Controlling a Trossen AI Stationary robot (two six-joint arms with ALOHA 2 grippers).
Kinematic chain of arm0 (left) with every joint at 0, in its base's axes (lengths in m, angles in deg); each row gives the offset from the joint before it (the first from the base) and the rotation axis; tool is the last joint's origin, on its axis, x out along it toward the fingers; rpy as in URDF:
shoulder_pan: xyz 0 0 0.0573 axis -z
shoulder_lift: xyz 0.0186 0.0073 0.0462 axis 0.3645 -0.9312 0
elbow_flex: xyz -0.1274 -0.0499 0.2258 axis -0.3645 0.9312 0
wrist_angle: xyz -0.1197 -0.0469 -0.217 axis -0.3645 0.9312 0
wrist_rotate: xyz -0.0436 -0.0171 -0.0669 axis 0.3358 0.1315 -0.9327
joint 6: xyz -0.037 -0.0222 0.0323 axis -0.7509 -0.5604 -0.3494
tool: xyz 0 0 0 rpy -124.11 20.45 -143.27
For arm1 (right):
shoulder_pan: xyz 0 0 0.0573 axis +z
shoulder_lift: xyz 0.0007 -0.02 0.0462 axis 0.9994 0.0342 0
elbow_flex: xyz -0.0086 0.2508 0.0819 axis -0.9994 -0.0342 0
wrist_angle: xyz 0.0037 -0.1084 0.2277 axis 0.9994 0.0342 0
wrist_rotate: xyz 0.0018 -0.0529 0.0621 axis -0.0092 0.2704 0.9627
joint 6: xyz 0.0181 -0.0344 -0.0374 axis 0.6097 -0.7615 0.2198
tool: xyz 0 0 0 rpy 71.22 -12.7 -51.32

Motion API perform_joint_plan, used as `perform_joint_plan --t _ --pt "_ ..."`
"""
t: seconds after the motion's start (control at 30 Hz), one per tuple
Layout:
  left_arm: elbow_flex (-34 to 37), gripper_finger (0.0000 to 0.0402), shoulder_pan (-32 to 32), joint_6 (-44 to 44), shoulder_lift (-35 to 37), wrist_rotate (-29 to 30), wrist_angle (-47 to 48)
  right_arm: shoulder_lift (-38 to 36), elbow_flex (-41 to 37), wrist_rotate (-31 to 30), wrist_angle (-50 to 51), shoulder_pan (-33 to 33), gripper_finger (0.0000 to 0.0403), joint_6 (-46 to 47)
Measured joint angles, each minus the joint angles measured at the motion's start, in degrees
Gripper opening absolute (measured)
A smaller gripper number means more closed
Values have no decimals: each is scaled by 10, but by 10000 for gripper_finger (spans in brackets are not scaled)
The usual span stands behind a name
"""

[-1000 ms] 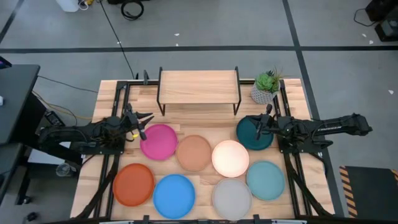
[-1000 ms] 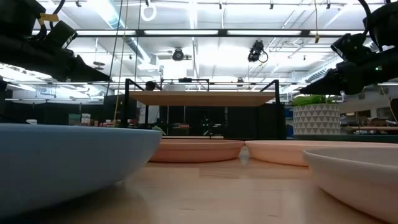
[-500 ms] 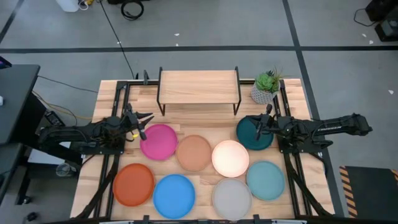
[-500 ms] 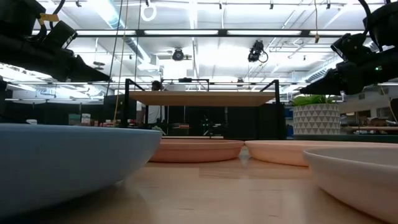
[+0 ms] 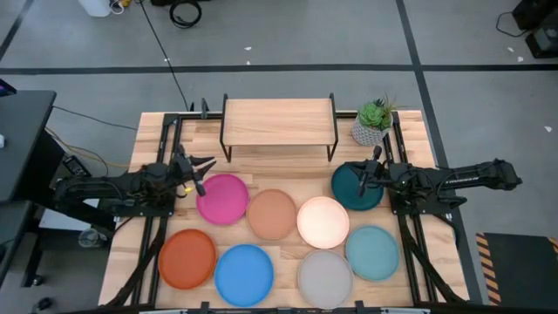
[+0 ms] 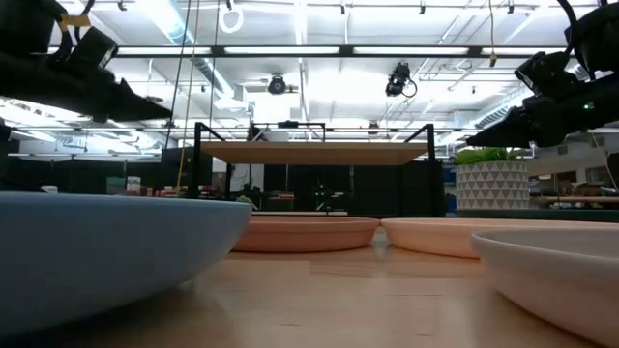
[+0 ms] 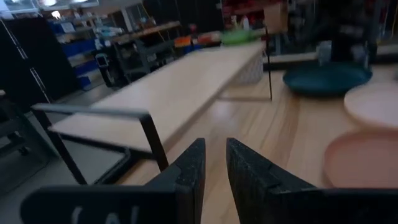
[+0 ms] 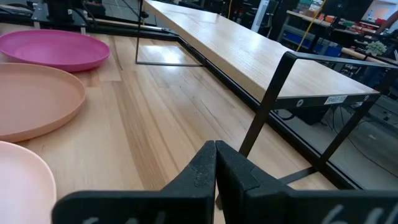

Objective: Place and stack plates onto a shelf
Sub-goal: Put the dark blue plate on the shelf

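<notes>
All eight plates lie on the table in front of the shelf, whose top is bare. The left gripper hangs just beside the pink plate, its fingers slightly apart and holding nothing. The right gripper hovers over the dark teal plate, fingers pressed together, empty

eight plates on the table in front of one shelf; one potted plant; two arms
</notes>
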Motion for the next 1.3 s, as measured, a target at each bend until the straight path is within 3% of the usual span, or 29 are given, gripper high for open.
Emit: perform_joint_plan --t 0.13,0.3,0.47,0.63,0.77,0.97,1.1,1.23,1.3 --pt "0 71 0 -63 0 0 -31 0 0 0 0 0 15 0" --pt "-2 71 0 -358 0 5 -93 0 0 0 0 0 15 0" --pt "-2 71 -1 -533 0 14 -137 0 0 0 -18 0 15 0" --pt "-3 71 -1 -559 0 37 -213 0 0 4 -100 0 15 4" --pt "-3 71 -1 -557 0 39 -287 0 0 51 -220 0 15 6" --pt "-4 71 -1 -556 0 49 -352 0 0 72 -403 0 15 8" --pt "-4 71 -1 -556 0 61 -375 0 0 81 -480 0 15 84" --pt "-4 71 -1 -562 0 127 -410 0 11 103 -512 0 15 194" --pt "-4 71 -5 -531 0 142 -440 6 18 73 -506 0 14 218"
